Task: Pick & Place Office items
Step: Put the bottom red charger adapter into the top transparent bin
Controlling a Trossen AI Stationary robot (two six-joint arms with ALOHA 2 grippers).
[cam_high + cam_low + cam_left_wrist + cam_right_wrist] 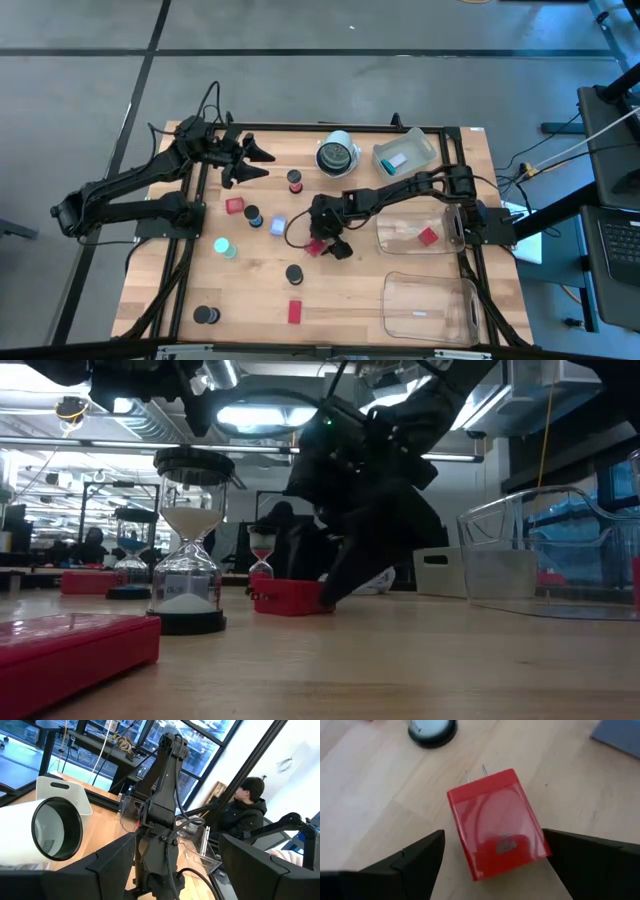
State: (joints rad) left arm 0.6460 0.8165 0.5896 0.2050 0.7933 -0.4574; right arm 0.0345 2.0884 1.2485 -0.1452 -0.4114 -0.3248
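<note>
High view: right gripper (322, 243) spread, holding nothing, straddling red block (495, 822) at table centre
Left gripper (243, 160): released, parked near the far edge
Grasp tip: lower squarely, clamp the block's long sides
Room: black disc (294, 273) nearby; clear bin (420, 232) rim lies rightward, path open

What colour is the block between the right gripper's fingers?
Red block, clearest in the right wrist view.

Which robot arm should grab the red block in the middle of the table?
The right one, probably. Its right gripper hangs open over that red block, a finger on each side. The left gripper waits far off near the table's back edge.
</note>
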